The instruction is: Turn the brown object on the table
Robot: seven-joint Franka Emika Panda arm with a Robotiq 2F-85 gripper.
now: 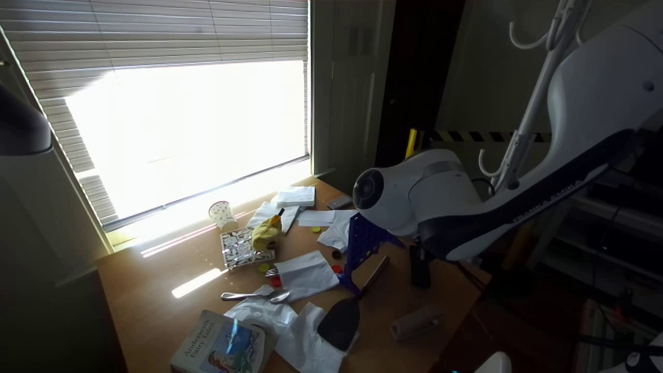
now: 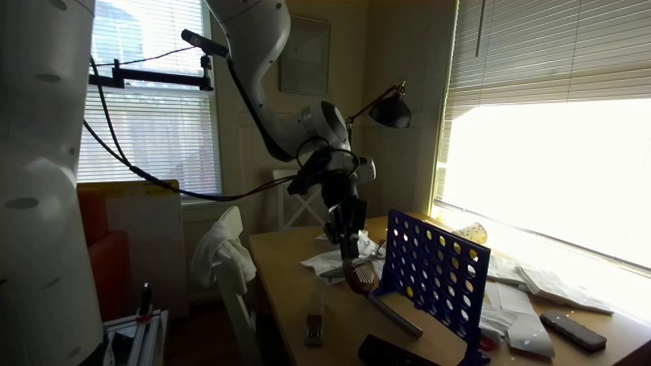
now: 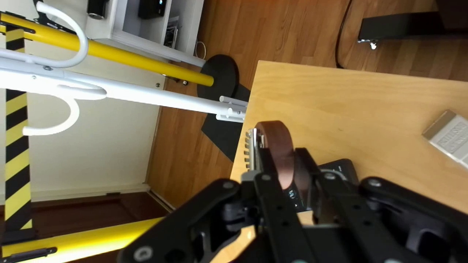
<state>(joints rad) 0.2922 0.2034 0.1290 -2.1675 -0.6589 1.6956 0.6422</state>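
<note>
The brown object (image 3: 275, 131) is a rounded brown wooden piece with a row of metal tines on one face. In the wrist view it stands on edge between the fingers of my gripper (image 3: 284, 150), which is shut on it. In an exterior view the gripper (image 2: 349, 254) points down and holds the brown object (image 2: 355, 279) tilted, seemingly above the table (image 2: 287, 284), its tines facing the camera. In the remaining exterior view the arm hides the fingers and the brown object; the table (image 1: 140, 290) shows there.
A blue upright rack (image 2: 481, 284) stands close beside the gripper. A spatula (image 1: 339, 324), a black remote (image 3: 342, 170) and a small pale box (image 3: 453, 135) lie nearby. A flat grey-brown case (image 2: 573, 330) lies beyond the rack. Papers, a book (image 1: 217, 342) and a cup (image 1: 222, 215) clutter the table.
</note>
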